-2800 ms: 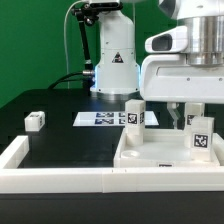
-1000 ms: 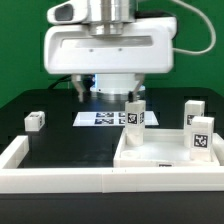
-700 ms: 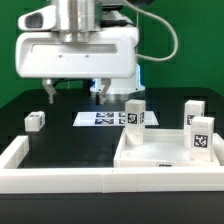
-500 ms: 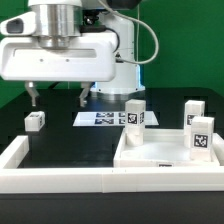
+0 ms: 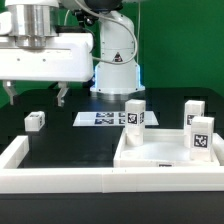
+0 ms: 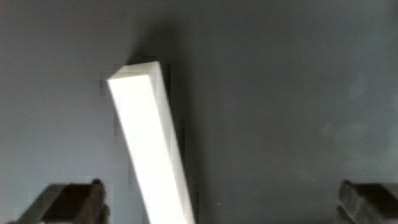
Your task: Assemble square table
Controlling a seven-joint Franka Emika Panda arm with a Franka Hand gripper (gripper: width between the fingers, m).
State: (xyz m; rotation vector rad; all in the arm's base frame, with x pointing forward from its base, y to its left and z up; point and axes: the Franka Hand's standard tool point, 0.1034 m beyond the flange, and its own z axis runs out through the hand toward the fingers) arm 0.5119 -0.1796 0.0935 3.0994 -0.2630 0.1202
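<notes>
The square table's white tabletop panel (image 5: 160, 158) lies at the exterior view's right with three tagged leg blocks standing on it (image 5: 135, 113) (image 5: 190, 112) (image 5: 202, 136). One more small leg block (image 5: 35, 120) lies loose on the black surface at the left. My gripper (image 5: 35, 96) hangs open above that loose block, its fingers (image 5: 62, 97) wide apart and holding nothing. In the wrist view the gripper (image 6: 217, 200) is open over the dark surface. A long white bar (image 6: 151, 150) lies close to one finger (image 6: 71, 202); I cannot tell whether it is that leg.
The marker board (image 5: 100, 119) lies flat between the loose block and the tabletop. A long white rail (image 5: 55, 180) borders the front and left of the black surface. The robot's white base (image 5: 115, 60) stands behind.
The gripper has swept from the exterior view's right, above the tabletop, to the far left over the loose block, staying open. The parts have not moved.
</notes>
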